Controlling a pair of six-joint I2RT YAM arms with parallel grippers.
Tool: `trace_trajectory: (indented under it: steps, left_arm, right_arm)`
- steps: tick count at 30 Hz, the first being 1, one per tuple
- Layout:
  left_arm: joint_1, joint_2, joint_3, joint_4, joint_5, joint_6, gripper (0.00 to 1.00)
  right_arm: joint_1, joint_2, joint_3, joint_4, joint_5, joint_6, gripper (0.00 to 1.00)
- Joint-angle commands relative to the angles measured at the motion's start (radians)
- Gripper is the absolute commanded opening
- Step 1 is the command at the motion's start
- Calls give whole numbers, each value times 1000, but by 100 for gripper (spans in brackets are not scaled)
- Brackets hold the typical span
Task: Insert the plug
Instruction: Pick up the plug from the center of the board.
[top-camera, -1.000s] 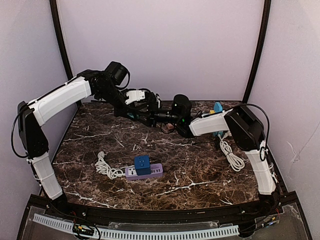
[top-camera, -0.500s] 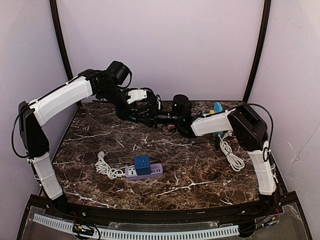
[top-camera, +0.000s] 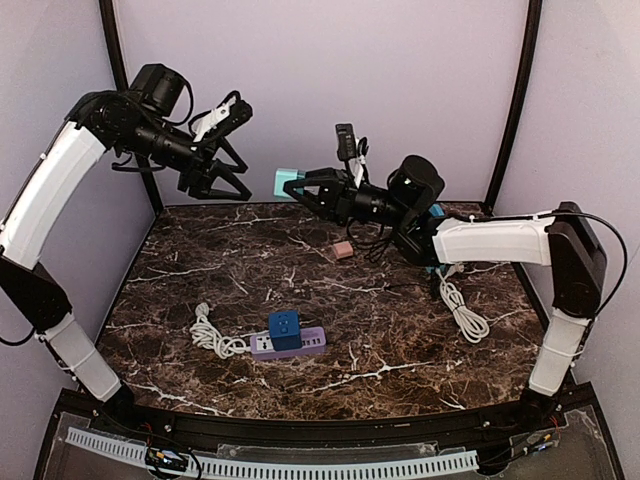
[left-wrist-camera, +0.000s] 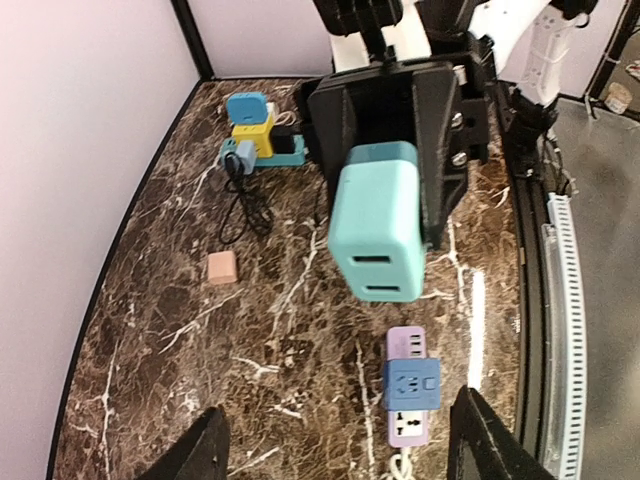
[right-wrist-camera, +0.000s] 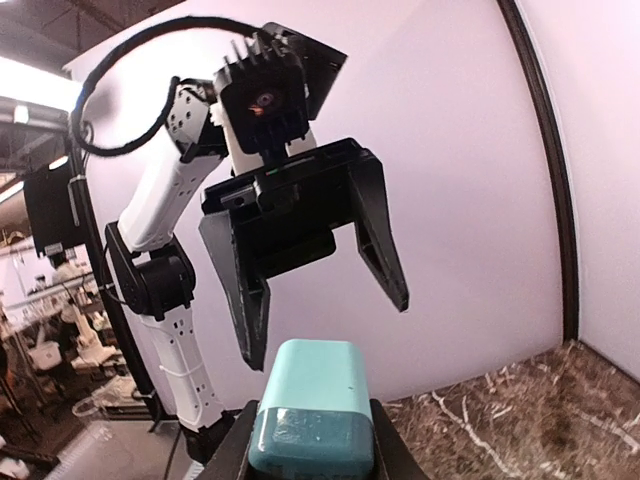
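The plug (top-camera: 287, 182) is a teal block, held in the air above the back of the table with my right gripper (top-camera: 300, 188) shut on it. In the right wrist view the plug (right-wrist-camera: 312, 405) sits between the two fingers. My left gripper (top-camera: 243, 150) hangs open and empty at the upper left, apart from the plug and facing it. Its wrist view shows the plug's slotted face (left-wrist-camera: 378, 232) ahead. On the table lies a purple power strip (top-camera: 300, 343) with a blue adapter (top-camera: 284, 329) plugged into it.
A small pink block (top-camera: 342, 250) lies at the back middle. A white coiled cord (top-camera: 208, 332) runs from the strip's left end. Another white cord (top-camera: 462, 312) and a teal-and-yellow socket block (left-wrist-camera: 255, 135) are at the back right. Black frame posts stand at both back corners.
The two grippers met low over the back of the table. The left one opened and drew away up and left. The right one shut on the teal plug and lifted it.
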Motion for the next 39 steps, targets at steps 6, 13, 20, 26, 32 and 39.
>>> trace_trajectory:
  steps: [6,13,20,26,32,39]
  left_arm:
    - [-21,-284,-313,293,186,-109,57]
    - [-104,-280,-422,442,223,-204,73]
    - [-137,-245,-410,528,130,-202,47]
    - [-138,-229,-439,530,143,-198,28]
    - [-139,-213,-436,530,188,-185,1]
    - [-139,-211,-429,509,161,-177,1]
  right_arm:
    - [61,-21,-42,243,10,-250,0]
    - [73,-31,-58,261,10,-252,0]
    - [82,-38,-69,265,8,-274,0]
    - [81,-36,-73,261,0,-278,0]
    - [82,-25,-65,244,-12,-283,0]
    - [76,-34,-84,216,-23,-300,37]
